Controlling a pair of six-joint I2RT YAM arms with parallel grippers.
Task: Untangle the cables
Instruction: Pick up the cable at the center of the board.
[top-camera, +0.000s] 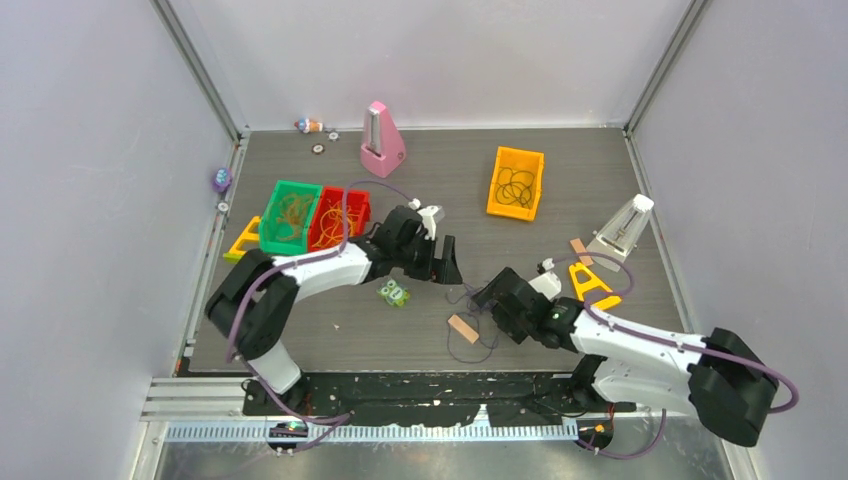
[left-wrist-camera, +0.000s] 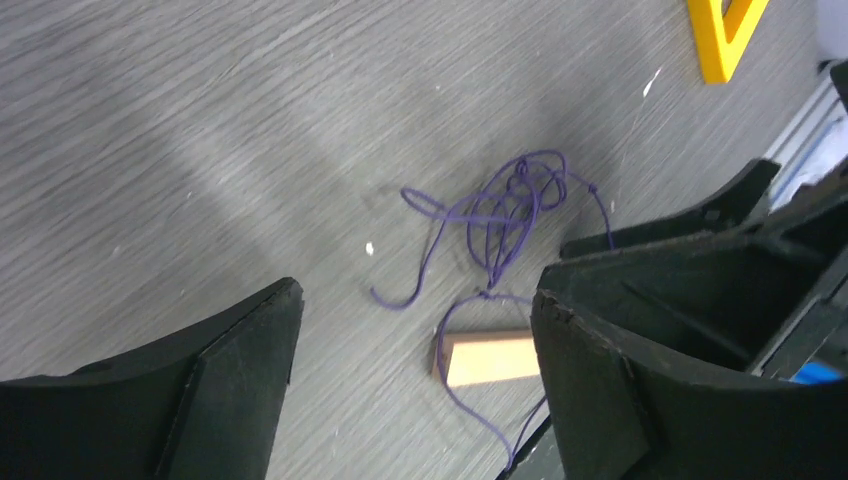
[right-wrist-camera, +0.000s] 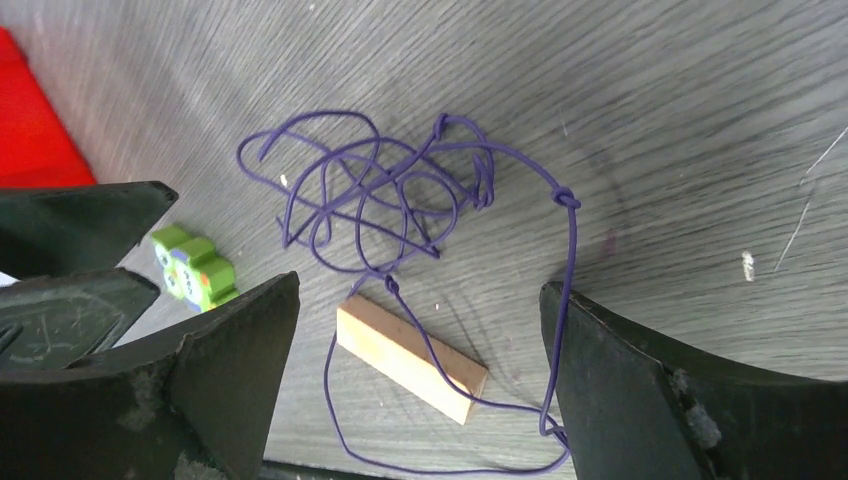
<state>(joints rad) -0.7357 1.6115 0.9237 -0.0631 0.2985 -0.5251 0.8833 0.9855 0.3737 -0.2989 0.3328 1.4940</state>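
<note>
A thin purple cable (top-camera: 468, 300) lies in a loose knotted tangle on the grey table (top-camera: 560, 190), mid-front. My left gripper (top-camera: 447, 268) hovers just left of it, open and empty; in the left wrist view the tangle (left-wrist-camera: 510, 205) lies ahead of the left gripper (left-wrist-camera: 415, 295). My right gripper (top-camera: 483, 303) is open right beside the tangle (right-wrist-camera: 380, 190). In the right wrist view one long loop runs between the right gripper's (right-wrist-camera: 420, 285) fingers, over a wooden block (right-wrist-camera: 410, 357), and down along the right finger (right-wrist-camera: 640, 380). Nothing is gripped.
The wooden block (top-camera: 463, 328) (left-wrist-camera: 490, 358) sits under the cable's trailing loop. A green toy (top-camera: 393, 292) (right-wrist-camera: 195, 265) lies left of it. Green (top-camera: 275, 240), red (top-camera: 362, 208) and orange (top-camera: 540, 160) bins hold coiled cables at the back. Two metronomes (top-camera: 381, 140) (top-camera: 622, 230) and a yellow triangle (top-camera: 592, 283) stand around.
</note>
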